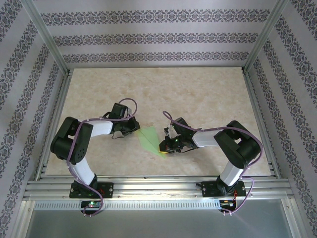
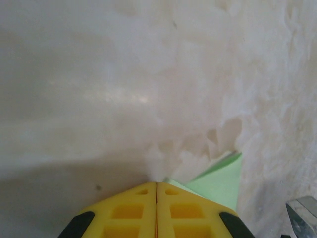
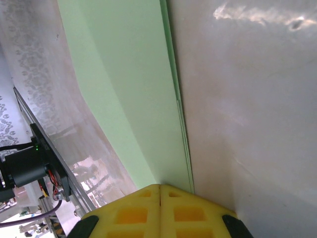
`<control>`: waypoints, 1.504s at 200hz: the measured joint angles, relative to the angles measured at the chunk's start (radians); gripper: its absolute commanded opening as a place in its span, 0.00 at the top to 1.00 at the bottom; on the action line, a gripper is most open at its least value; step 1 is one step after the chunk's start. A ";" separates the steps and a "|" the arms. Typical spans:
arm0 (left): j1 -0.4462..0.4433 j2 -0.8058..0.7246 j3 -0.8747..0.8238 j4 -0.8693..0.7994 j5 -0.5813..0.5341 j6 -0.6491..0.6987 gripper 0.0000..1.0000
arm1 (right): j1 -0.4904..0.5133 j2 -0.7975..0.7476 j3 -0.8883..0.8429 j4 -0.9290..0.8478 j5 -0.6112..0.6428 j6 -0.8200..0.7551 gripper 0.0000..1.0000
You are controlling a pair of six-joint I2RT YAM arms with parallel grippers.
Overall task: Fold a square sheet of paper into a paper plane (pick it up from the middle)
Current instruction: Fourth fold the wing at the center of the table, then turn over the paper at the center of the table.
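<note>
The pale green sheet of paper [image 1: 148,139] lies flat on the table, folded into a pointed dart shape with layered edges. Its narrow tip points to the lower right and its wide end to the upper left. My left gripper [image 1: 135,129] is shut, its yellow fingertips [image 2: 171,191] down at the wide end; green paper [image 2: 219,181] spreads out to their right. My right gripper [image 1: 164,147] is shut near the narrow tip. In the right wrist view the closed gripper [image 3: 160,186] rests on the paper [image 3: 133,89] next to its long folded edge [image 3: 174,94]. The paper passes under the fingers.
The beige marbled tabletop [image 1: 198,94] is boxed in by patterned walls and aluminium frame posts [image 1: 47,37]. A metal rail [image 1: 158,186] runs along the near edge by both arm bases. A metal part [image 2: 303,214] shows at the lower right of the left wrist view.
</note>
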 measured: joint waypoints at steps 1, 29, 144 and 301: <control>0.001 0.000 0.001 0.000 0.000 0.000 0.93 | 0.000 0.000 0.000 0.000 0.000 0.000 1.00; 0.016 0.005 0.021 -0.025 0.007 0.015 0.93 | 0.000 0.000 -0.001 0.001 0.000 -0.002 1.00; -0.229 -0.114 0.042 -0.029 0.029 -0.040 0.93 | 0.000 -0.120 -0.021 -0.067 0.011 0.043 0.86; -0.246 0.038 0.029 0.007 0.040 -0.039 0.93 | 0.060 -0.285 -0.208 -0.071 0.060 0.235 0.74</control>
